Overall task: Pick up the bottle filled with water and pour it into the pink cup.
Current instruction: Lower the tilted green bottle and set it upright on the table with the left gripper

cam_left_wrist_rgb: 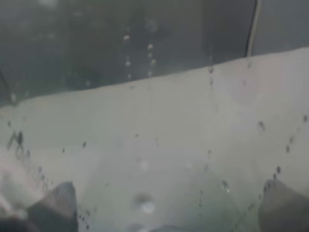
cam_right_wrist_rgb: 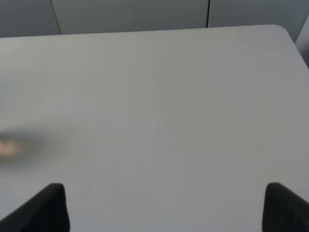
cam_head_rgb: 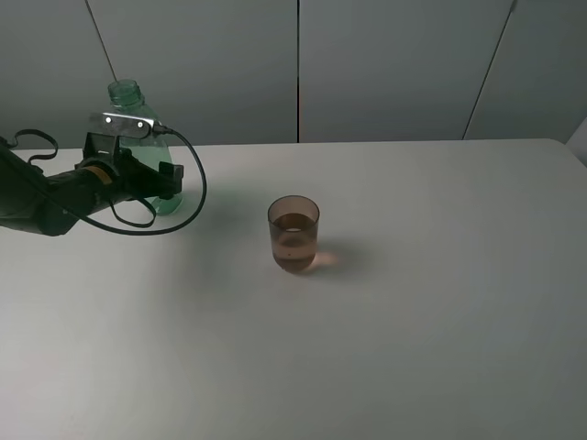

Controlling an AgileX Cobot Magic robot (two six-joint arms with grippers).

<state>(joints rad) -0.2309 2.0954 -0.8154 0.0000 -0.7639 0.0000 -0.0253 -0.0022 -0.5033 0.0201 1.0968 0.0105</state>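
One wide pale surface carries everything. At its far left the bottle stands upright, long axis vertical, open neck pointing up, between the open fingers of the left pincer. Right of it, apart, the pink cup stands upright. The right pincer is spread open over bare surface.

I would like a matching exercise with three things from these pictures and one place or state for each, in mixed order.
Things:
1. bottle
2. cup
3. right claw

Places or states:
A. open above bare table
B. near the middle of the table, with liquid inside
C. at the far left, with the left claw around it

Pairs: 1-C, 2-B, 3-A
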